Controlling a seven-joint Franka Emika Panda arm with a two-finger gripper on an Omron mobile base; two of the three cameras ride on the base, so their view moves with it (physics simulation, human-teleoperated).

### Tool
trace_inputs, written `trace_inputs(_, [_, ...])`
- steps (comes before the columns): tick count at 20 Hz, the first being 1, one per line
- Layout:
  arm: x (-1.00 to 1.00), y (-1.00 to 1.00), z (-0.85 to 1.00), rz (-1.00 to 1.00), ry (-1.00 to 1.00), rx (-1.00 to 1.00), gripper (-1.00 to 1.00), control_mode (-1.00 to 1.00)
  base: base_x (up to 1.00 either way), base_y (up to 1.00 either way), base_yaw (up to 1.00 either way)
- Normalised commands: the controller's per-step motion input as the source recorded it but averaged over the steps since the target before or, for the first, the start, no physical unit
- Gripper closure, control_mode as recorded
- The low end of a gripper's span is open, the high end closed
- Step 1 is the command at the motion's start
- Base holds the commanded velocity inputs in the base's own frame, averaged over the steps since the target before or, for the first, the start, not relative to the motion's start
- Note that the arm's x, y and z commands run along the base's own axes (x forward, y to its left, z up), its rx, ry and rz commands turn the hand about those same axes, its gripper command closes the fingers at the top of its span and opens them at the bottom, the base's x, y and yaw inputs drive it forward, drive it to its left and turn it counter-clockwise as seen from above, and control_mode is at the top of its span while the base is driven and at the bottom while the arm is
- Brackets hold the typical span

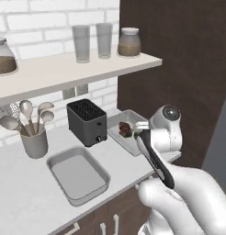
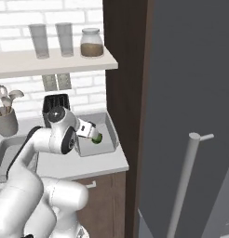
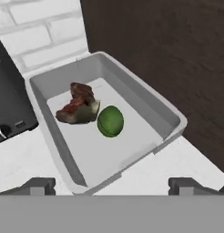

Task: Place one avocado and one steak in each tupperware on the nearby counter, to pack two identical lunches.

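No text, label, brand, number or sign can be read anywhere.

Looked like a home kitchen: white brick wall [image 1: 23, 18], black toaster [image 1: 87, 121] on a pale bench [image 1: 23, 197], cup of spoons [image 1: 34, 142], shelf [image 1: 64, 71] with glasses [image 1: 81, 43] and jars [image 1: 129, 42], brown cupboards [image 1: 110, 220] below.

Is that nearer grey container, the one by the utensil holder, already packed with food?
No. The nearer tupperware shows only its bare grey floor, while the steak and the avocado lie in the other tupperware.
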Motion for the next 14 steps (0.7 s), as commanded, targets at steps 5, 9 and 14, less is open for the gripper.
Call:
trace_inputs(5, [-1.00,0.01,0.52,0.01,-0.19,0.00,-1.00,-1.00,0.00,0.00,0.00])
trace_inputs(9, [-1.00,0.06,0.44,0.07,-0.14,0.00,-1.00,-1.00,0.00,0.00,0.00])
trace_inputs(14, [-1.00,0.24,0.03,0.10,-0.03,0.00,-1.00,-1.00,0.00,0.00,0.00])
